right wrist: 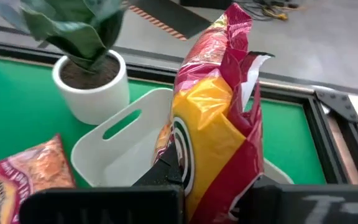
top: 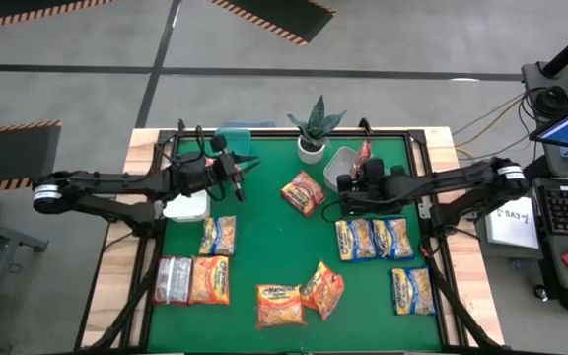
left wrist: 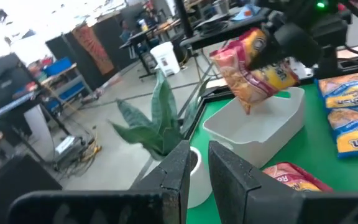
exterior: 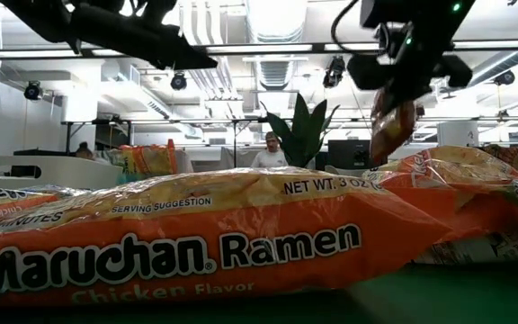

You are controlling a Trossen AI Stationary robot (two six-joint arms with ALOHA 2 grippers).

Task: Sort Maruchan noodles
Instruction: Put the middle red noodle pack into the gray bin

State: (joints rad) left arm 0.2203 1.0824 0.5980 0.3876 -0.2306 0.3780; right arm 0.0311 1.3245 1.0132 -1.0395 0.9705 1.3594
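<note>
My right gripper (top: pixel 361 170) is shut on a red-and-yellow Maruchan packet (right wrist: pixel 213 112) and holds it over a white bin (top: pixel 341 163) beside the potted plant (top: pixel 314 128). In the low view the packet (exterior: pixel 390 126) hangs under that gripper (exterior: pixel 403 63). My left gripper (top: pixel 237 177) hovers level over the table's far left; its fingers stand almost together, with nothing between them (left wrist: pixel 196 158). Other packets lie flat on the green mat: a red one (top: pixel 303 192), yellow-and-blue ones (top: pixel 373 239), orange ones (top: pixel 279 304) and a silvery one (top: pixel 173 279). My right gripper pinches one end of the red-and-yellow packet (right wrist: pixel 188 177) between its two fingers. The fingers slant downward from the table's right side. The packet sticks out beyond them, crumpled, and is lifted clear above the white bin (left wrist: pixel 260 124).
A second white bin (top: pixel 187 207) stands at the mat's left edge and a teal bin (top: pixel 233 138) at the far left. A raised frame (top: pixel 417 148) borders the mat. In the low view an orange packet (exterior: pixel 196 243) fills the foreground. A person (exterior: pixel 268 155) sits far behind the table.
</note>
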